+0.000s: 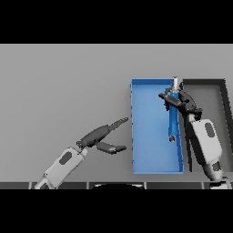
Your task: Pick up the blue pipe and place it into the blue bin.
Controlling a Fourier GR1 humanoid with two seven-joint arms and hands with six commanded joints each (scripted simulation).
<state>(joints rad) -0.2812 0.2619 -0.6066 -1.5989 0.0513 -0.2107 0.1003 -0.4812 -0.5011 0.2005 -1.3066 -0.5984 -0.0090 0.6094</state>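
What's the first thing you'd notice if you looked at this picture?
The bright blue bin right of the table's middle stands out most against the grey table. Over its right side the right hand is curled round a long blue pipe, with a dark bin just beyond. The left hand rests open on the table, left of the blue bin.
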